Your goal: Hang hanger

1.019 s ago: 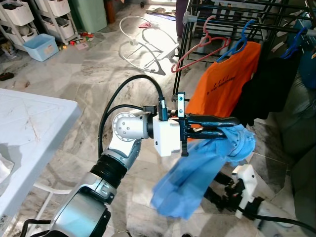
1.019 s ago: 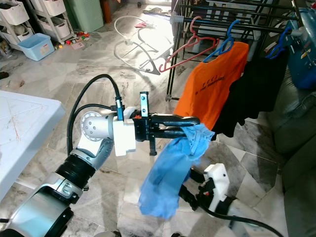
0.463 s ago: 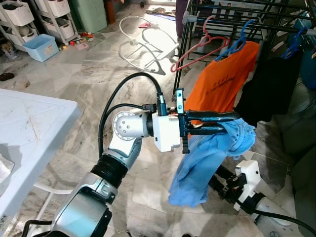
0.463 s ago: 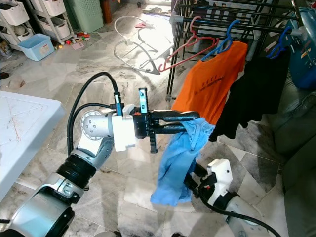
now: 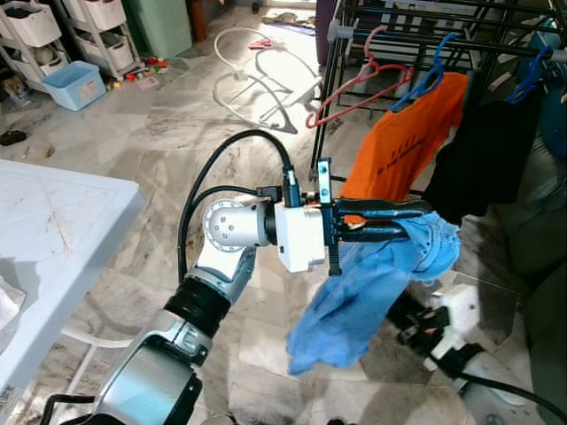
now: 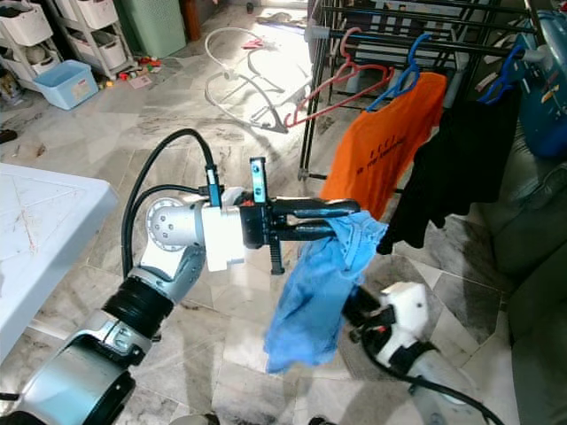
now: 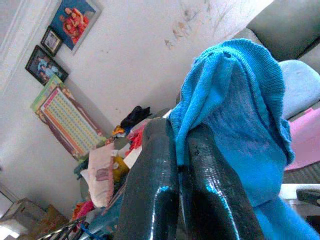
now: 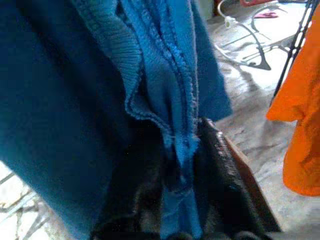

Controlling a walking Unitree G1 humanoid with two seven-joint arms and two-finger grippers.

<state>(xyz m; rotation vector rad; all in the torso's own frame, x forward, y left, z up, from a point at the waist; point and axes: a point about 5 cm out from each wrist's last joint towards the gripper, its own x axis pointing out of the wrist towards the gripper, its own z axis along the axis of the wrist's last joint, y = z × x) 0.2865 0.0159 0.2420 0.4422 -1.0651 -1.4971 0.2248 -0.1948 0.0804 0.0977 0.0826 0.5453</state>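
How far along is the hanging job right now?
Done: an orange shirt and a black garment already hang on the drying rack. In hand: the left end effector and the right end effector both pinch the blue garment. Left: getting it onto the rack.

Bright daylight, blurred lower right

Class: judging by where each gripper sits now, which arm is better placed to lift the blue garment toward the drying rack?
Probably the left. The left gripper is raised, shut on the blue garment, just short of the drying rack. The right gripper pinches the garment's lower part, well below.
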